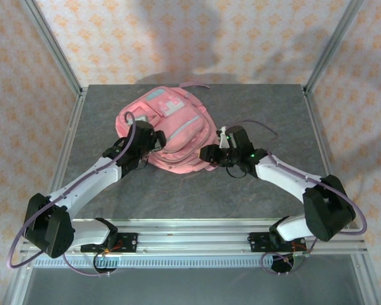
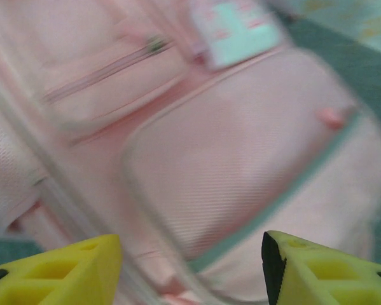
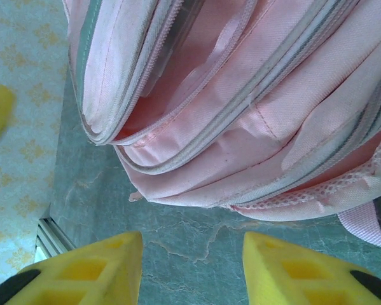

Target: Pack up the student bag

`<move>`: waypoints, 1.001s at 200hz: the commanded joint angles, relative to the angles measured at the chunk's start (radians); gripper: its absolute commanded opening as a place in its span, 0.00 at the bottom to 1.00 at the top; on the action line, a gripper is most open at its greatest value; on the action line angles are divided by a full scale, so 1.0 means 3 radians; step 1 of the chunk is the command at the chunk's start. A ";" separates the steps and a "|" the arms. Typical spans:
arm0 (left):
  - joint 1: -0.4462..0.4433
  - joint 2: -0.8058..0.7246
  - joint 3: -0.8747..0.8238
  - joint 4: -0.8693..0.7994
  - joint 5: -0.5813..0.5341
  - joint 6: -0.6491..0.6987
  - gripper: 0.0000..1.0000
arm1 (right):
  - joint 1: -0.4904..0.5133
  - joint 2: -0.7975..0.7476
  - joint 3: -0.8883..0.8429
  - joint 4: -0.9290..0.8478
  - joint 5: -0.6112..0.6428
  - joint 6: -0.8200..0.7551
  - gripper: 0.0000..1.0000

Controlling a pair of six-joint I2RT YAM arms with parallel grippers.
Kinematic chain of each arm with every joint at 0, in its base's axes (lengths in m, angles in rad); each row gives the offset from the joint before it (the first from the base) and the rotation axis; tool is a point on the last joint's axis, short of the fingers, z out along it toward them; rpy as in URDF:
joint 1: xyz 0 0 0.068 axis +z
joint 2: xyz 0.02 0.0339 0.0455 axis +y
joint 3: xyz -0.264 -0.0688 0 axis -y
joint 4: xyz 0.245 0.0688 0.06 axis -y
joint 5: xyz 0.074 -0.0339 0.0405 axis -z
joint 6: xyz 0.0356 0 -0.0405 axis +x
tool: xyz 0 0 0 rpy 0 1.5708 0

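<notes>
Bag: student bag [image 1: 177,136] lies upper middle of the top view, on the table [image 1: 196,197]; one zip gapes
Left fingers [image 2: 76,273]: apart, clamping nothing, over the front pocket
Right fingers [image 3: 298,270]: apart, empty, just short of the gaping zip
Risk: unheld fabric may sag shut; a finger could snag the zip

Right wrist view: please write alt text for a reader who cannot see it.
A pink student bag lies on a grey table, one zip gaping to show its pink lining. Below it, the right tool has its two yellow fingers apart, only bare table between them.
</notes>
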 commanded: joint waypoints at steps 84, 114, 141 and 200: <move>0.0241 0.0731 0.0167 0.0634 0.0503 -0.0083 0.35 | 0.0569 0.0460 0.0329 0.0299 0.0104 0.0025 0.44; 0.0241 0.0892 0.0258 0.0588 0.0683 -0.0089 0.00 | 0.0737 0.0640 0.0509 0.0190 0.0321 -0.0038 0.43; 0.0236 0.0835 0.0198 0.0651 0.0886 -0.0198 0.00 | 0.0847 0.0722 0.0573 0.0323 0.0421 0.0036 0.43; 0.0106 0.0499 -0.0058 0.0931 0.1262 -0.0654 0.00 | 0.0905 0.0853 0.0679 0.0489 0.0763 0.0319 0.42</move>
